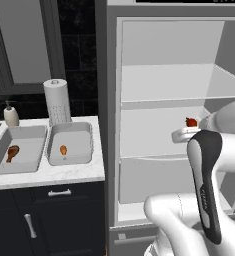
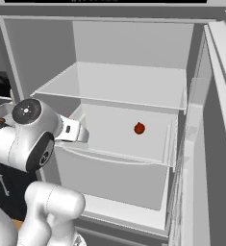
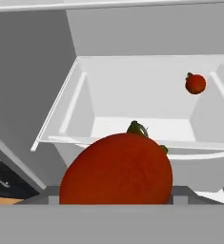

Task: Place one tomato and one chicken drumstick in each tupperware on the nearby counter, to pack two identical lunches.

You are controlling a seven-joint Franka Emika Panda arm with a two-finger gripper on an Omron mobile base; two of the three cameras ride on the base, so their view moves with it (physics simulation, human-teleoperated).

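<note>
While the 2 tupperware tubs sit side by side on the counter, the left tub holds 1 brown chicken drumstick near its left wall and the right tub holds 1 smaller drumstick at its middle. Neither tub has a tomato. A paper-towel roll stands at the counter's back edge just behind the right tub, a soap bottle to its left. Inside the open fridge, 1 tomato lies toward the back of the middle shelf, with bare shelf all around it. The gripper is clamped on a second tomato, round, glossy red, green-stemmed, held at the shelf's front edge.
</note>
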